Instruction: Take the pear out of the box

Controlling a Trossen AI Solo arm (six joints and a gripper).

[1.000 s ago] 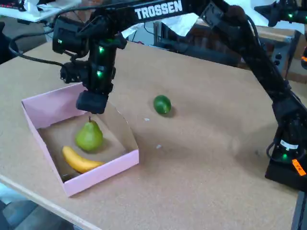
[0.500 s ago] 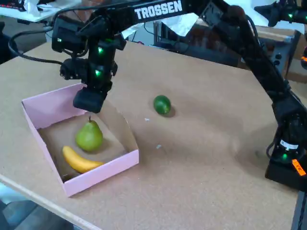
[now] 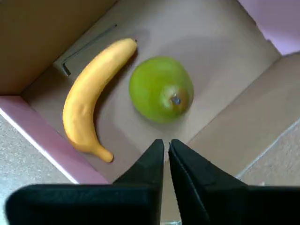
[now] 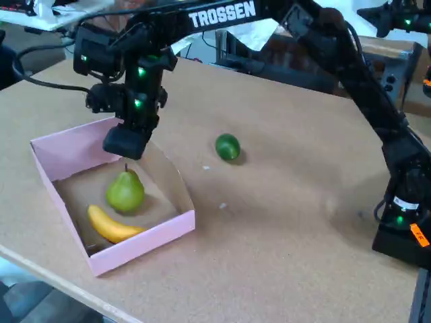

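Between one second ago and now, the gripper (image 4: 125,142) has barely moved in the fixed view and now hangs above the far part of the box (image 4: 67,149), while the fruit has kept its place. Its two black fingers (image 3: 150,164) appear in the wrist view drawn nearly together, with only a thin slit between the tips, and nothing is held between them. The pear (image 4: 124,191) stands upright on the brown floor of the box, stem up, just below the gripper in the fixed view but apart from it; in the wrist view the pear (image 3: 161,88) is seen from above, its stem end facing the camera, just ahead of the fingertips. A yellow banana (image 4: 111,226) lies on the box floor beside the pear, toward the near pink wall; the wrist view shows the banana (image 3: 93,91) just left of the pear, whether touching cannot be told. A dark green lime (image 4: 227,146) rests on the brown tabletop (image 4: 289,222) outside the box, well apart from it, to the right in the fixed view.
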